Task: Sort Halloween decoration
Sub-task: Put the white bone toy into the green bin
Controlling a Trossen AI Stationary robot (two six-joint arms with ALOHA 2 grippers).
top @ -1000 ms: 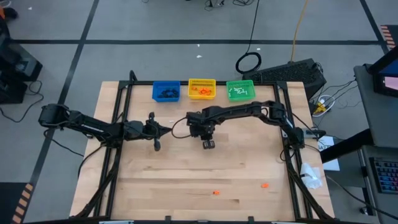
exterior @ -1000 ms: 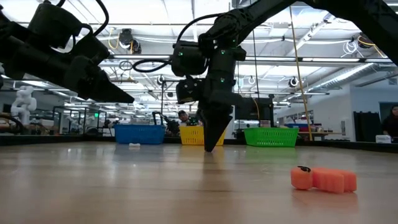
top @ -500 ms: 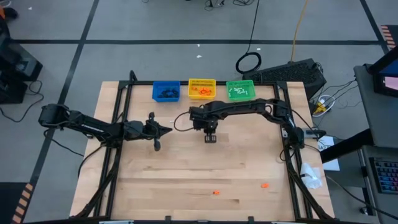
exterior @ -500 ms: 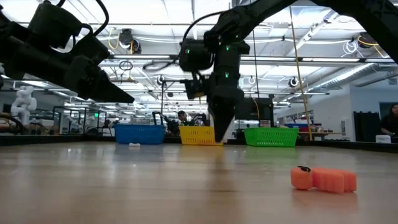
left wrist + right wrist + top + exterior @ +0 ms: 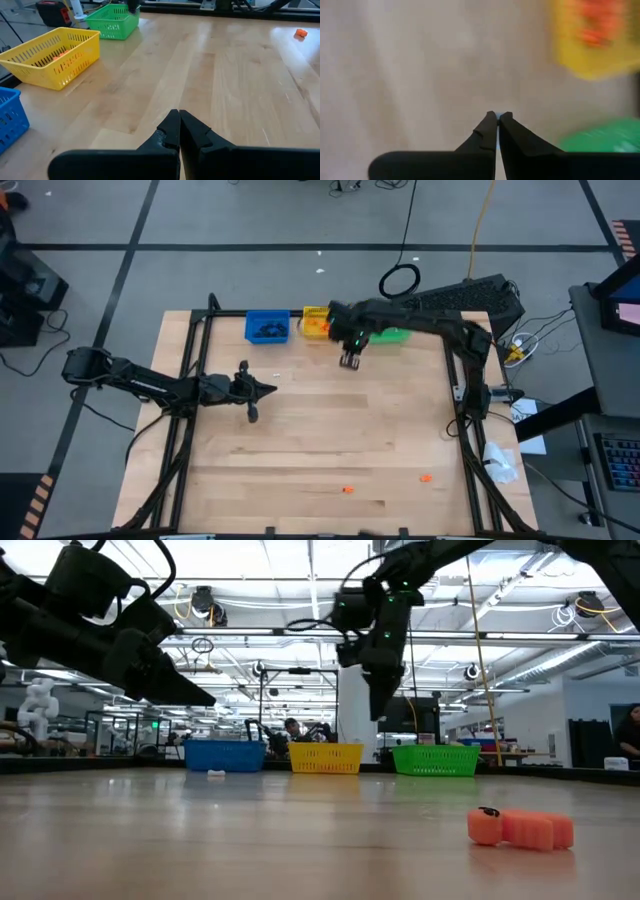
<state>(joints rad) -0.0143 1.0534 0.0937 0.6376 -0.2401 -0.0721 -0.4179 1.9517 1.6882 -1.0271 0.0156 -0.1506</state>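
Orange pieces near edge: two small orange decorations lie on the bare wood near the table's near edge, one [image 5: 347, 489] toward the middle, the other [image 5: 426, 477] to its right, well apart.
Same pieces, low view: a blocky orange lump [image 5: 520, 828] with a small black speck on top, lying flat, long axis across the picture.
Sorted pieces: dark ones in the blue bin [image 5: 267, 328], orange ones in the yellow bin [image 5: 316, 322], white ones in the green bin [image 5: 113, 20]; too small to tell their pointing.
Bins: three in a row along the far edge, blue left, yellow middle, green right.
Right gripper [image 5: 350, 360]: raised above the table just near of the yellow and green bins, jaws pressed together; whether anything is pinched cannot be told.
Left gripper [image 5: 270, 389]: left of centre, above the wood, jaws closed on nothing.
Open room: wooden table [image 5: 320, 440] bare across its middle, between the arms and the near edge.
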